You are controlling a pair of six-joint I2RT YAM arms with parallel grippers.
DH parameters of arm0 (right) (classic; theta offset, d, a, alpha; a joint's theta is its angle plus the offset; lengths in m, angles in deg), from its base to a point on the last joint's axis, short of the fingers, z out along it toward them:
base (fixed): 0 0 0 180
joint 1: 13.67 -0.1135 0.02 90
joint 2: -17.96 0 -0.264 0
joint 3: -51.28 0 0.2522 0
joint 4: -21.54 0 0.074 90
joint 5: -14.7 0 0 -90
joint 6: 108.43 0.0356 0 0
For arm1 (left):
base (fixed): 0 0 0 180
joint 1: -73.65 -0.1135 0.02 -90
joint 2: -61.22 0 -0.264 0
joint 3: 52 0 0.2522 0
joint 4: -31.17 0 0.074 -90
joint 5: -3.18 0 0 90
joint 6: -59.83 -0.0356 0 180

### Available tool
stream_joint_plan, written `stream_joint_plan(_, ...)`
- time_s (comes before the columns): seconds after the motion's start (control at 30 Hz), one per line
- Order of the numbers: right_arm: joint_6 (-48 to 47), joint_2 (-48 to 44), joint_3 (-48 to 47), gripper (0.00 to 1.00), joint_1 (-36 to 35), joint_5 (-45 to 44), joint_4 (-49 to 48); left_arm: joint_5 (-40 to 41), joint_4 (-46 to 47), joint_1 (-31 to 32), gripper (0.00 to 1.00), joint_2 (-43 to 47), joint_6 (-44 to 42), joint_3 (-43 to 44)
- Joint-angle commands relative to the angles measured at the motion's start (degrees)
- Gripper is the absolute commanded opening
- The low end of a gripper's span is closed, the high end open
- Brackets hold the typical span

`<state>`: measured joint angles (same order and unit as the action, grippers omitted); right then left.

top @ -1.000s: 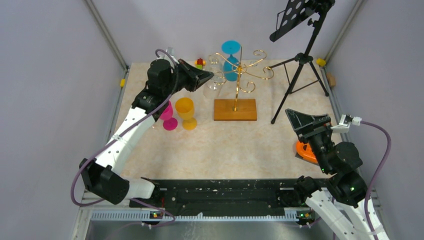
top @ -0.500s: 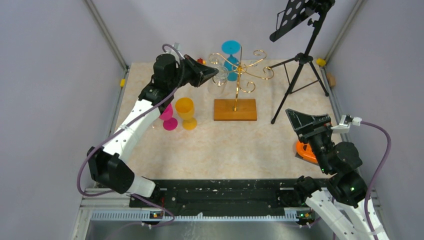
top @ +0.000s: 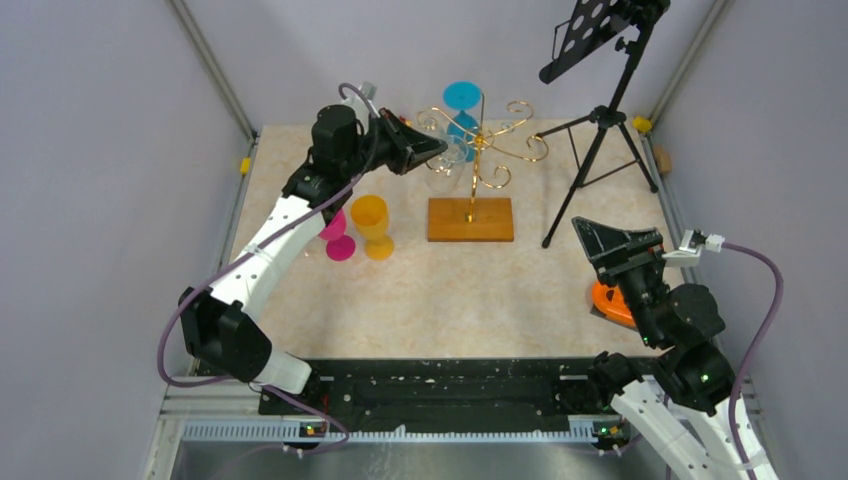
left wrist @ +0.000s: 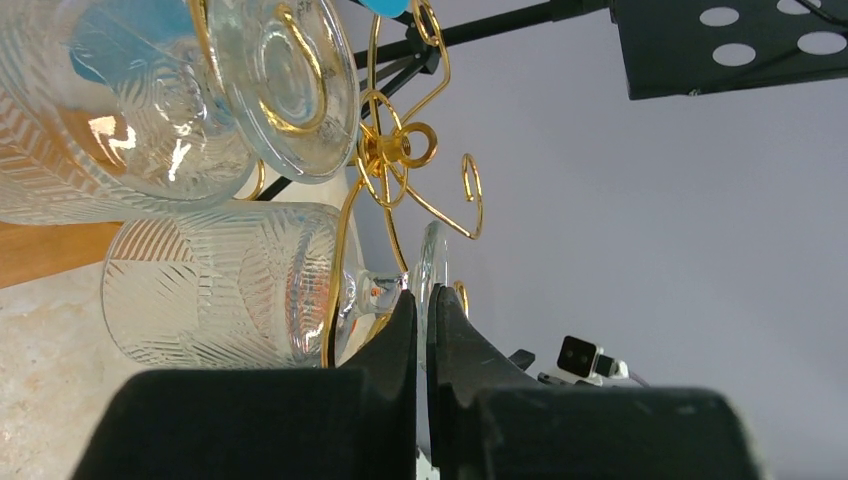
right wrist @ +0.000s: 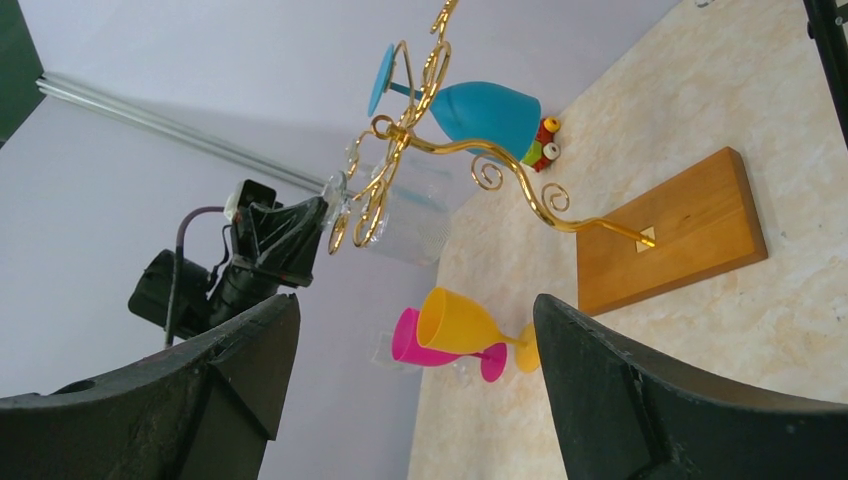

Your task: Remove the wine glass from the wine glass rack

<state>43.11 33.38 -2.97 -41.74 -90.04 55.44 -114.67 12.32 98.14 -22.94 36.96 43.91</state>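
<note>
The gold wire wine glass rack stands on its wooden base at the back middle. A blue wine glass and clear ribbed wine glasses hang upside down from its arms. My left gripper is at the rack's left side. In the left wrist view it is shut on the thin foot of a clear wine glass, whose stem sits in a gold arm. A second clear glass hangs above. My right gripper is open and empty, far from the rack.
A yellow glass and a pink glass stand on the table left of the base. A black tripod stand is at the back right. An orange object lies under the right arm. Small coloured toys sit at the back edge.
My left gripper has moved right and slightly back, moving the clear glass along by its foot. The right arm has not moved.
</note>
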Motion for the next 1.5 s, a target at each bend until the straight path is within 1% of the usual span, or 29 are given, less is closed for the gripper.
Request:
stream_joint_plan(0.0,-0.6,-0.4,0.7,0.89,0.0,1.0,-2.8,-5.9,6.2,0.9,0.0,3.4,-1.1,2.9)
stream_joint_plan(0.23,-0.5,-0.3,1.5,0.91,-0.1,3.0,-5.0,-9.0,5.3,1.2,0.0,3.7,-2.8,2.9)
stream_joint_plan(0.6,0.5,0.1,2.5,0.93,0.0,5.3,-7.1,-12.4,5.6,1.2,0.0,4.6,-2.1,2.4)
stream_joint_plan(0.83,1.2,0.8,3.0,0.93,0.0,6.7,-8.7,-13.5,6.0,1.2,0.0,6.8,-1.6,1.5)
stream_joint_plan(0.9,-0.3,1.5,3.6,0.92,0.0,9.5,-11.9,-13.7,6.2,1.3,0.0,8.0,-0.9,0.9)
stream_joint_plan(0.97,-1.3,3.3,3.6,0.89,0.0,13.8,-15.3,-13.8,6.7,1.3,0.0,9.7,0.0,-0.2)
stream_joint_plan(1.1,-2.9,9.8,3.2,0.88,-0.1,22.5,-24.0,-14.0,9.6,1.7,0.0,12.7,2.9,-2.4)
stream_joint_plan(1.17,-2.7,13.1,3.3,0.88,0.0,26.3,-28.7,-14.8,11.9,1.8,0.0,14.1,6.2,-3.4)
stream_joint_plan(1.3,1.0,18.0,5.4,0.88,0.0,31.7,-41.6,-14.1,19.2,2.0,0.0,16.9,13.1,-6.8)
stream_joint_plan(1.37,3.6,19.8,6.9,0.88,-0.1,32.3,-47.5,-13.8,22.2,2.4,0.0,17.0,17.0,-7.6)
stream_joint_plan(1.47,6.5,22.2,7.9,0.88,-0.3,33.3,-55.9,-14.1,29.8,4.0,0.0,16.4,23.1,-8.5)
